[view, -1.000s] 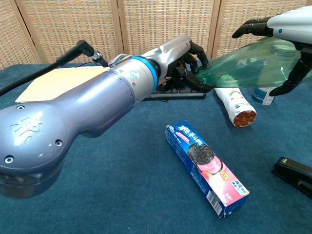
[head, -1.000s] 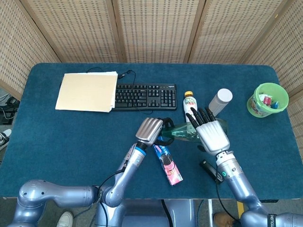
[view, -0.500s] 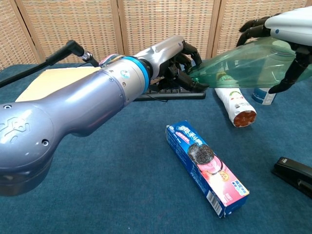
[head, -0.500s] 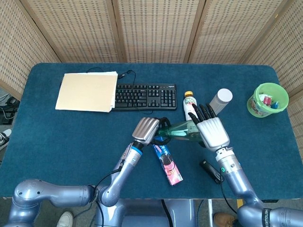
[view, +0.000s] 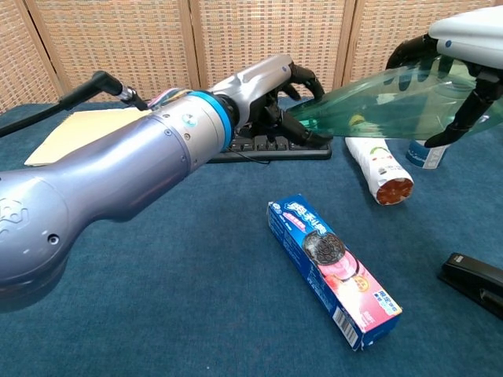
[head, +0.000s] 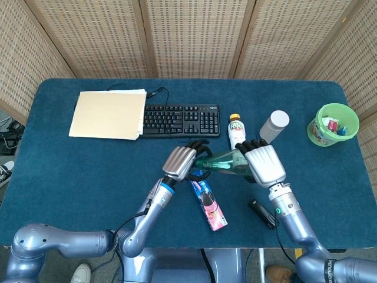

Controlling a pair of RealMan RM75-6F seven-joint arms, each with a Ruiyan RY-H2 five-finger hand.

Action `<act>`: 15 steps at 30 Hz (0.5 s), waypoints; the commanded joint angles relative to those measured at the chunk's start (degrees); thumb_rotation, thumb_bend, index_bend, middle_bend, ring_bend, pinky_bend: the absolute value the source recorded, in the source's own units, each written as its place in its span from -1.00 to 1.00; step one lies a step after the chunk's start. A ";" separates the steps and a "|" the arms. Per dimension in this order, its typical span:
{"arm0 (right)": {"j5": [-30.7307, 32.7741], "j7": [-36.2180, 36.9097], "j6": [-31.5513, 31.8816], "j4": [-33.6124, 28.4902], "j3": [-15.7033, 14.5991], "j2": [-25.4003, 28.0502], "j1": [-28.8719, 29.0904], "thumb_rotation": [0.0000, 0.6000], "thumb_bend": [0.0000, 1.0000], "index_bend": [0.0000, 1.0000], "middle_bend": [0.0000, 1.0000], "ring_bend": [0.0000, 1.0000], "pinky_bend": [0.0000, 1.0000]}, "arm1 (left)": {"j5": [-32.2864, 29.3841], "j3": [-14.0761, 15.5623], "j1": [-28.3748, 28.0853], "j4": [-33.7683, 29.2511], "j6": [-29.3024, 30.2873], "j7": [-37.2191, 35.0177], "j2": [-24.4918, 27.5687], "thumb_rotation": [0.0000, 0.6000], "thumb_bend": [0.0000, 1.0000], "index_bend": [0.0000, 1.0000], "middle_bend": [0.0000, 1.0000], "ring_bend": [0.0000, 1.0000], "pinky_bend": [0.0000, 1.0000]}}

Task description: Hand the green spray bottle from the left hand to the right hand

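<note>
The green spray bottle (head: 221,160) hangs level above the table between both hands; in the chest view the green spray bottle (view: 377,98) tapers toward the left. My left hand (head: 179,162) grips its black sprayer end, fingers wrapped around the nozzle, and appears as the left hand (view: 267,86) in the chest view. My right hand (head: 265,165) has its fingers curled over the wide body of the bottle. In the chest view the right hand (view: 468,31) clasps it from above, thumb underneath.
A cookie box (head: 209,203) lies under the hands. A small drink bottle (head: 235,128) and a white canister (head: 274,125) lie just behind them. A keyboard (head: 177,119) and a tan folder (head: 109,114) sit at the back left, a green bucket (head: 334,124) far right, a black stapler (head: 262,213) near the front.
The right hand's fingers, stretched out before, have curled down around the bottle body. The left hand and the bottle have shifted slightly to the left.
</note>
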 commanded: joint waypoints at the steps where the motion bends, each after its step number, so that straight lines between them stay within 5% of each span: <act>1: -0.58 0.01 0.30 0.46 -0.17 0.04 -0.02 1.00 -0.14 0.39 0.19 0.04 0.26 | 1.82 0.61 0.75 -0.59 0.13 -1.87 0.89 1.00 -1.00 -1.00 -1.00 -1.00 -1.00; 15: -2.27 -1.45 1.39 1.16 -1.81 -0.94 -0.50 1.00 -0.13 0.39 0.20 0.08 0.26 | 9.06 -0.65 6.03 -7.29 3.94 -11.93 9.32 1.00 -1.00 -1.00 -1.00 -1.00 -1.00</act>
